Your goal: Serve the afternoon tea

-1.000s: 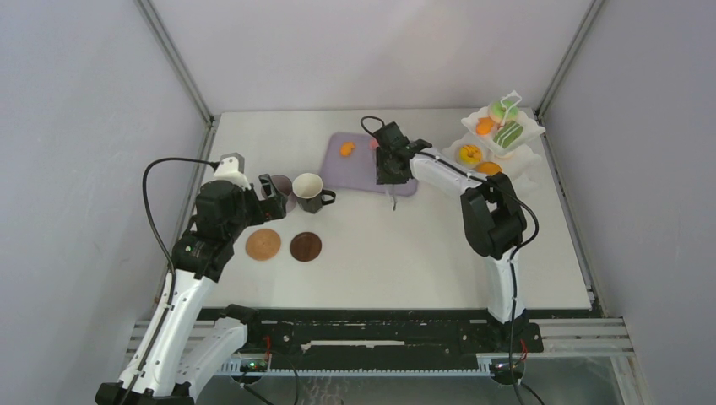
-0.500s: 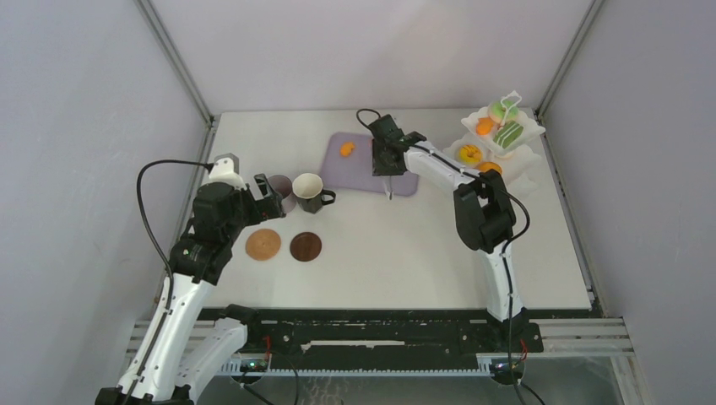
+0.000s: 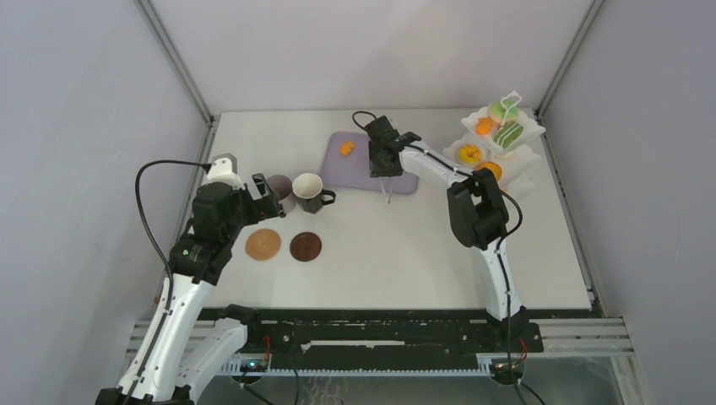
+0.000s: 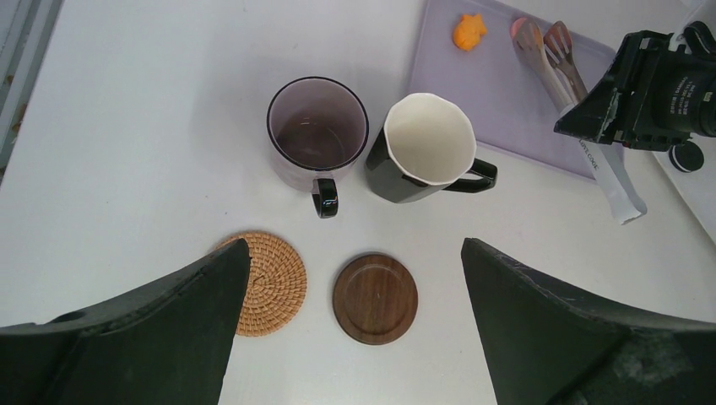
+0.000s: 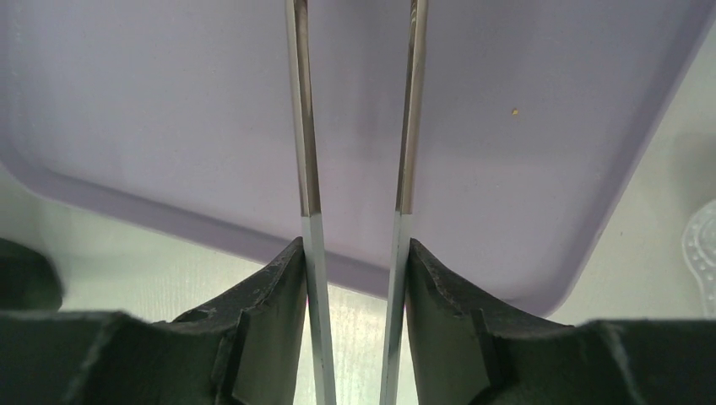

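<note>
R gripper (image 5: 355,253) is clamping the long white tongs (image 5: 301,126) over the lilac tray (image 5: 507,169), far-centre of the surface (image 3: 397,261). L gripper (image 4: 353,249) is hanging w/ fingers wide apart above the woven coaster (image 4: 274,283) & dark coaster (image 4: 375,298). Mauve mug (image 4: 317,126) & dark mug (image 4: 426,152) are standing side by side just beyond them, off the coasters. Orange treat (image 4: 468,31) is sitting on the tray; other sweets are on the 3-tier stand (image 3: 507,126), far right.

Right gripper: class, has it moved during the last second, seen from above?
Yes. The right gripper, holding the tongs, shifted left across the lilac tray, toward the orange treat.
</note>
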Available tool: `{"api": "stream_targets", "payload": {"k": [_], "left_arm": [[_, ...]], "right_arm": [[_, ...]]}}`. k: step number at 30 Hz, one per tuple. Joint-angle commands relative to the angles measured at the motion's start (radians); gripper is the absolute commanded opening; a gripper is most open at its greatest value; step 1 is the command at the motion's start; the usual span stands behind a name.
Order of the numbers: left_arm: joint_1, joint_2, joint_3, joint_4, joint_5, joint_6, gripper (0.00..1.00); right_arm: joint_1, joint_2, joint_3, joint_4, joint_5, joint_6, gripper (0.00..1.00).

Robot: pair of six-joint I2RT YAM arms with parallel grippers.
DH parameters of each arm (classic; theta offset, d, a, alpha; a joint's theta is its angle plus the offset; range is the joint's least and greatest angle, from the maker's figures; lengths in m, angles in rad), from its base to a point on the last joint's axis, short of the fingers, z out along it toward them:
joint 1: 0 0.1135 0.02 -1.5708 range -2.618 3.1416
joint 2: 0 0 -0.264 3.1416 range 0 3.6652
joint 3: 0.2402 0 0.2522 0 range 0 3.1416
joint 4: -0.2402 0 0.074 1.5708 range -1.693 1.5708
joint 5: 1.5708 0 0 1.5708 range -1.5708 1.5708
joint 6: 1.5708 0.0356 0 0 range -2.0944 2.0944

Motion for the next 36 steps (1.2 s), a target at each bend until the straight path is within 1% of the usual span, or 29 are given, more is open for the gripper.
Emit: {"api": "stream_targets", "payload": {"k": [1,17,23,26,28,31,36], "left_arm": [[0.008,0.0,0.0,0.037,-0.014,0.026,0.99],[0.011,0.018,-0.003,0.039,-0.012,0.028,0.99],[0.011,0.032,-0.004,0.039,-0.002,0.029,0.99],[0.012,0.033,-0.002,0.04,-0.001,0.026,1.0],[0.012,0.033,0.001,0.039,-0.003,0.029,1.0],[0.011,0.035,0.004,0.038,0.001,0.03,1.0],[0.013,0.033,0.006,0.039,0.017,0.023,0.99]], "right_arm": [[-0.005,0.006,0.074,0.024,0.019,-0.019,0.51],[-0.011,0.077,0.168,0.008,0.013,-0.042,0.52],[-0.011,0.114,0.227,-0.008,0.009,-0.046,0.53],[-0.01,0.109,0.23,-0.013,0.009,-0.046,0.48],[-0.008,0.091,0.215,-0.013,0.004,-0.045,0.4],[-0.004,0.042,0.169,-0.006,-0.021,-0.04,0.33],[0.013,-0.086,0.022,0.03,-0.027,-0.04,0.31]]}}
